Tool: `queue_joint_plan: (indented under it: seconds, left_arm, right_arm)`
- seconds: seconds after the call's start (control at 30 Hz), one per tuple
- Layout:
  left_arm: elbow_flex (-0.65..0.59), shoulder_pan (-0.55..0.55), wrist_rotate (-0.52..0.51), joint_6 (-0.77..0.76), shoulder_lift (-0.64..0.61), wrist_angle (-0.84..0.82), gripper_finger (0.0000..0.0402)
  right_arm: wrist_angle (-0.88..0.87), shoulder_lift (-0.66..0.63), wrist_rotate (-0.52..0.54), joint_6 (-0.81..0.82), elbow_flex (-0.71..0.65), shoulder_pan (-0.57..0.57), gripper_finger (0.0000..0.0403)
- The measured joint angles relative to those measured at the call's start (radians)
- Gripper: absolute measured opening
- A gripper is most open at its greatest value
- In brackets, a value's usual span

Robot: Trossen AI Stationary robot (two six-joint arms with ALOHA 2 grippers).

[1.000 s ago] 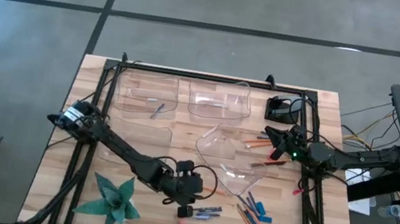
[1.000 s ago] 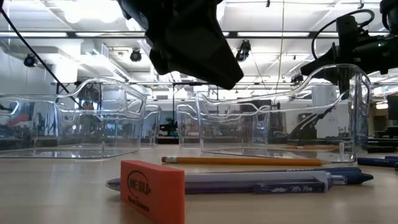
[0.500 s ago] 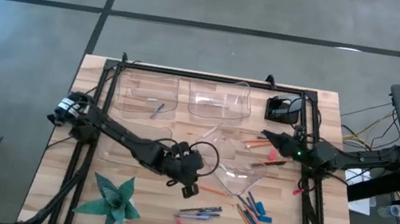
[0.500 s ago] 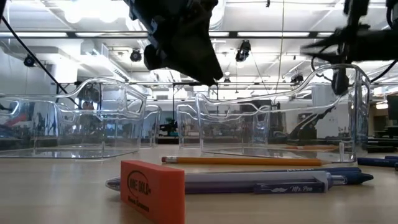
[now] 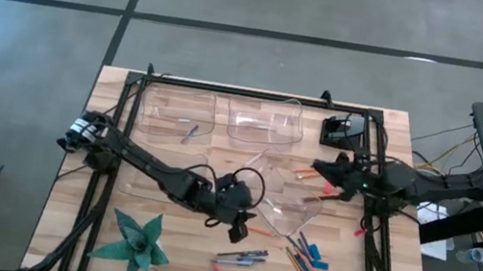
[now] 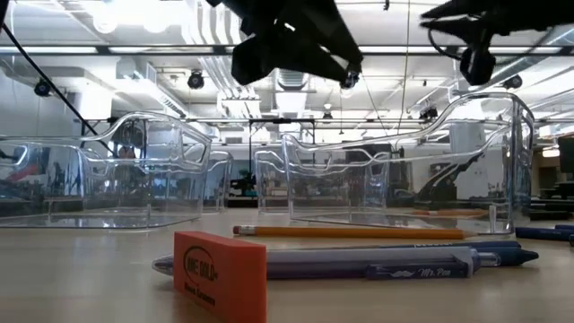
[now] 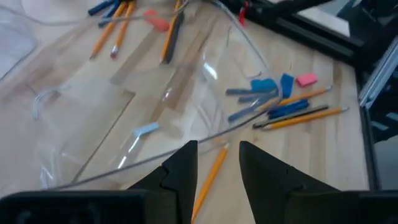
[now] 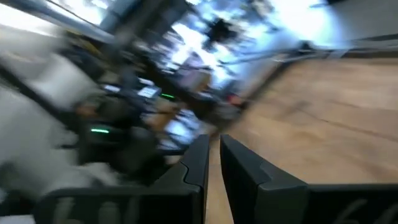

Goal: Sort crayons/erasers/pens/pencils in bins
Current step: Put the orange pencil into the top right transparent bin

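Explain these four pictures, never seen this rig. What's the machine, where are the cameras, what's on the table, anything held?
Two dark robot arms work at a wooden table. One camera looks straight down, one sits at table-top height, and one rides on each wrist.

Four clear plastic bins lie on the table, beside a green folded-paper star and scattered orange pencils, a dark pen, and a red block eraser.

The left gripper hangs over a pencil near the tilted middle bin, fingers apart, nothing between them. The right gripper is by the right edge, shut, nothing visibly held.
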Motion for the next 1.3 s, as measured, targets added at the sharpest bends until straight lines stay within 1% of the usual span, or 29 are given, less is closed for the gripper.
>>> queue_joint_plan:
  seconds: [0.1,0.13,0.17,0.23,0.3,0.4,0.5,0.57,0.67,0.7,0.83,0.9,1.03,1.17,1.3]
  left_arm:
    - [0.01,0.017,-0.032,-0.013,-0.009,-0.011,0.0105]
    - [0.01,0.022,-0.055,-0.023,-0.014,-0.018,0.0105]
    - [0.01,0.029,-0.077,-0.026,-0.019,-0.018,0.0105]
    - [0.01,0.038,-0.104,-0.026,-0.041,-0.043,0.0105]
    - [0.006,0.048,-0.11,-0.026,-0.071,-0.046,0.0105]
    - [-0.007,0.055,-0.112,-0.026,-0.132,-0.056,0.0105]
    - [-0.009,0.055,-0.114,-0.027,-0.201,-0.092,0.0105]
    - [-0.016,0.049,-0.118,-0.026,-0.247,-0.125,0.0105]
    - [-0.026,0.035,-0.112,-0.017,-0.316,-0.172,0.0105]
    - [-0.029,0.031,-0.102,0.0,-0.335,-0.186,0.0105]
    - [-0.038,0.0,-0.033,0.077,-0.414,-0.264,0.0105]
    - [-0.039,-0.019,-0.023,0.083,-0.452,-0.321,0.0105]
    - [-0.039,-0.052,-0.022,0.08,-0.519,-0.407,0.0105]
    - [-0.046,-0.084,-0.022,0.08,-0.561,-0.426,0.0105]
    - [-0.072,-0.126,-0.021,0.078,-0.599,-0.441,0.0105]
  right_arm:
    - [-0.106,0.072,0.11,0.005,0.106,-0.001,0.0034]
    - [-0.134,0.096,0.122,0.0,0.14,-0.001,0.0034]
    - [-0.166,0.118,0.122,-0.016,0.171,-0.001,0.0034]
    - [-0.242,0.171,0.099,-0.1,0.233,0.0,0.0034]
    - [-0.307,0.216,0.079,-0.166,0.31,0.0,0.0034]
    - [-0.456,0.3,0.08,-0.201,0.417,0.0,0.0034]
    - [-0.53,0.386,0.08,-0.246,0.508,0.0,0.0034]
    - [-0.536,0.434,0.062,-0.28,0.555,0.003,0.0034]
    - [-0.527,0.499,-0.02,-0.351,0.604,0.01,0.0034]
    - [-0.525,0.519,-0.032,-0.356,0.618,0.015,0.0034]
    - [-0.508,0.589,-0.055,-0.381,0.66,0.031,0.0034]
    - [-0.492,0.631,-0.056,-0.392,0.687,0.049,0.0034]
    - [-0.466,0.729,-0.083,-0.372,0.735,0.092,0.0034]
    - [-0.452,0.838,-0.077,-0.338,0.807,0.13,0.0034]
    - [-0.458,0.973,-0.077,-0.242,0.896,0.155,0.0034]
